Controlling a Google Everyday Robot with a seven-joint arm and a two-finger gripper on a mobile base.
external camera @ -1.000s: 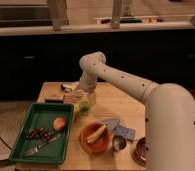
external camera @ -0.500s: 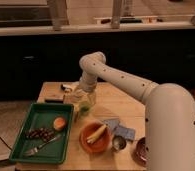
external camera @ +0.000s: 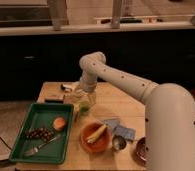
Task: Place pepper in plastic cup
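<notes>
end effector point(external camera: 86, 95) poised right over clear plastic cup point(external camera: 80, 100) on desk point(external camera: 128, 107), unmoved over the last second; grip state impossible to tell. yellow-green pepper point(external camera: 84, 107) seemingly inside plastic cup already, so placement likely finishing.

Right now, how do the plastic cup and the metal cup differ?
The plastic cup is clear and taller; the metal cup is shiny and smaller. The plastic cup sits under the gripper, the pepper at it; the metal cup stands alone right of the orange bowl. Both are on the table.
</notes>
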